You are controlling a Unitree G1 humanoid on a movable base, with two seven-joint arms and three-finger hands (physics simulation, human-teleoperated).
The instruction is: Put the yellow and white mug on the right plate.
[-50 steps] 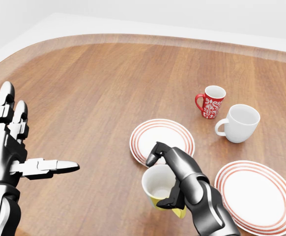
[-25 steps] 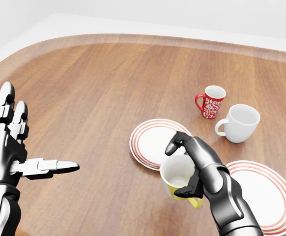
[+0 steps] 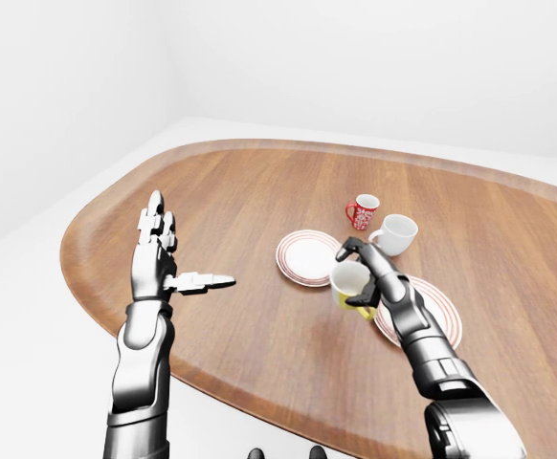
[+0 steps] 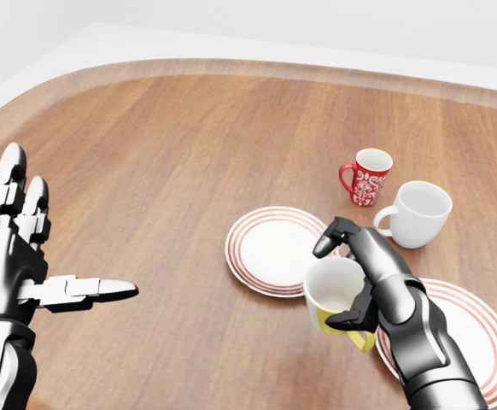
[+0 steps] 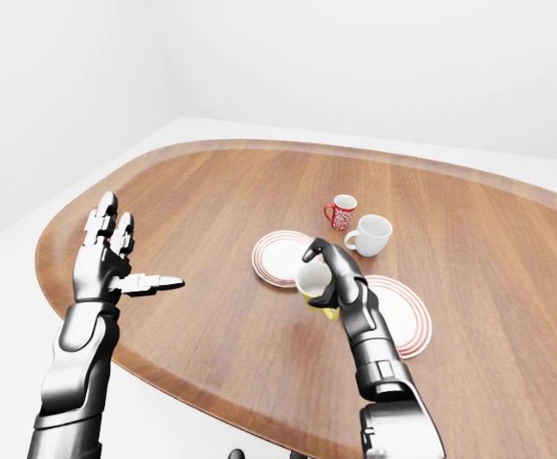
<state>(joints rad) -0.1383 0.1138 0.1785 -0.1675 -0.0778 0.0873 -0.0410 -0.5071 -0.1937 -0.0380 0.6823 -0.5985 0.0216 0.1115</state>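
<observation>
The yellow and white mug (image 4: 337, 298) hangs tilted above the table, between the two red-ringed plates in the head view. My right hand (image 4: 344, 284) is shut on it, fingers curled over its rim and side. The right plate (image 4: 479, 335) lies at the lower right, partly hidden by my right forearm. The left plate (image 4: 266, 248) lies just left of the mug. My left hand (image 4: 39, 260) stays open at the far left, fingers up and thumb pointing right, holding nothing.
A red patterned mug (image 4: 366, 177) and a plain white mug (image 4: 418, 213) stand above the right plate in the head view. The wooden table (image 4: 172, 154) has a rounded rim (image 3: 87, 206) with white floor beyond it.
My right hand has carried the mug to the right, from below the left plate to the left rim of the right plate. The left hand has not moved.
</observation>
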